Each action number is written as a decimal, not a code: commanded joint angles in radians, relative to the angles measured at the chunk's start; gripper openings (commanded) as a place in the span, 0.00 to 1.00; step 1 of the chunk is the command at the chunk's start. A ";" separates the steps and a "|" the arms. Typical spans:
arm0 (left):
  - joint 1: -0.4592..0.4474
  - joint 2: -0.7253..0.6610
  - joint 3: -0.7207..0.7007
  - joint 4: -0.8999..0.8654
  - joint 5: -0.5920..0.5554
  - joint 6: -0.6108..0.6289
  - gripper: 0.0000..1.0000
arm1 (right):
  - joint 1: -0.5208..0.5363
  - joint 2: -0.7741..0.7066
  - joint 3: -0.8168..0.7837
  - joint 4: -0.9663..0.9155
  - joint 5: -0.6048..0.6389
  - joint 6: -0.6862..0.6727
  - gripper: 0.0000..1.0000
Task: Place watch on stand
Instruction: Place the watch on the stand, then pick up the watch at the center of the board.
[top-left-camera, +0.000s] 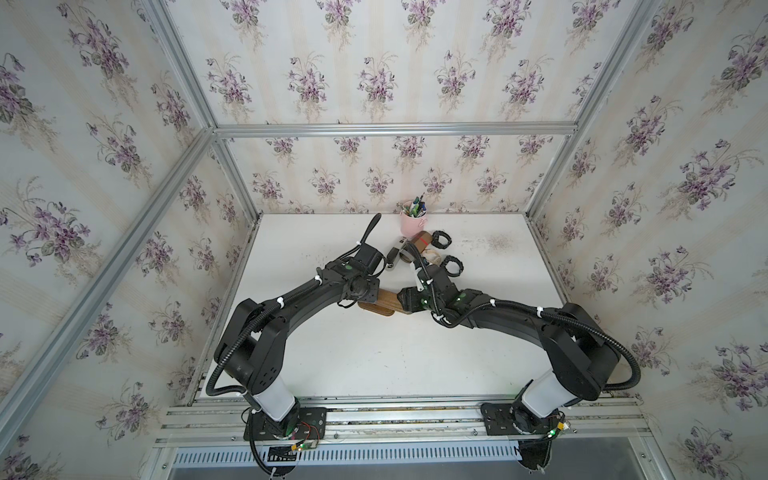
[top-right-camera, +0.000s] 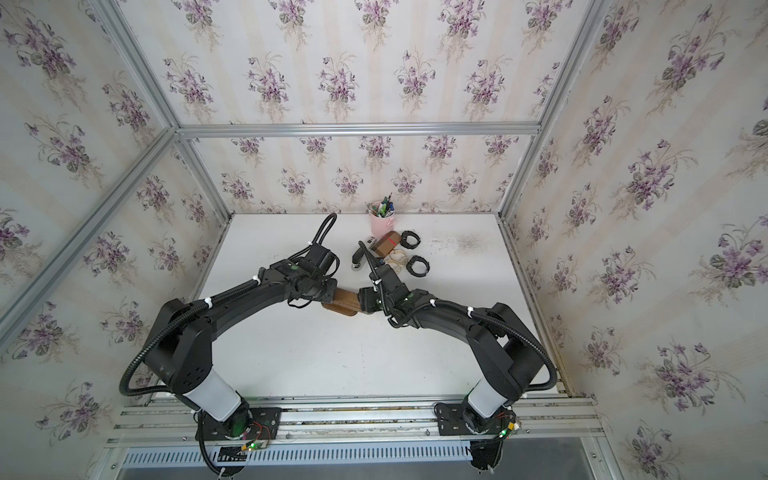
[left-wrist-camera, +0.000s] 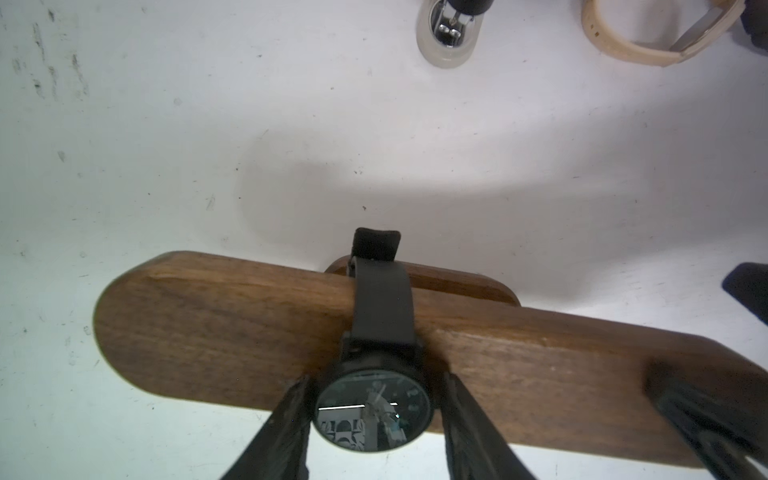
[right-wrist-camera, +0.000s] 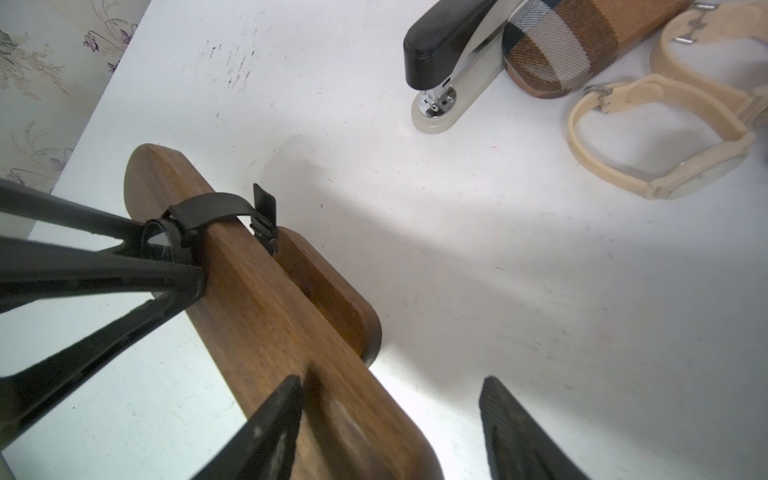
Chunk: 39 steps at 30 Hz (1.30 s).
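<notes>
Black wristwatch (left-wrist-camera: 378, 332) — likely light, floppy-strapped, glass-faced — looped on wooden stand (left-wrist-camera: 208, 332); take by case rim. Left gripper (left-wrist-camera: 376, 379), right gripper (right-wrist-camera: 390, 380): both parted, nothing clamped.

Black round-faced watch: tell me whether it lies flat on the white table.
No, the black watch hangs on the dark-brown wooden stand bar, its strap looped over it.

A pink cup (top-left-camera: 410, 226) stuffed with pens stands at the back edge of the white table (top-left-camera: 374, 353). Just in front of the cup lies a tan plaid cylinder (top-left-camera: 420, 245) with a red stripe. A black-and-chrome stapler (right-wrist-camera: 449, 41) lies front-left of the cup, two black looped bands (top-left-camera: 434, 239) front-right, and cream wrist straps (right-wrist-camera: 690, 183) farther in front.
</notes>
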 joint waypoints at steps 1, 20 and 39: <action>0.000 -0.002 0.001 0.002 0.010 -0.002 0.53 | 0.000 -0.014 -0.005 0.010 0.008 -0.007 0.70; 0.085 -0.615 -0.419 0.246 -0.008 -0.074 0.75 | -0.167 -0.292 -0.164 -0.071 0.048 -0.051 0.77; 0.283 -0.880 -0.675 0.362 0.119 -0.152 0.79 | -0.468 0.212 0.243 -0.126 -0.042 -0.019 0.51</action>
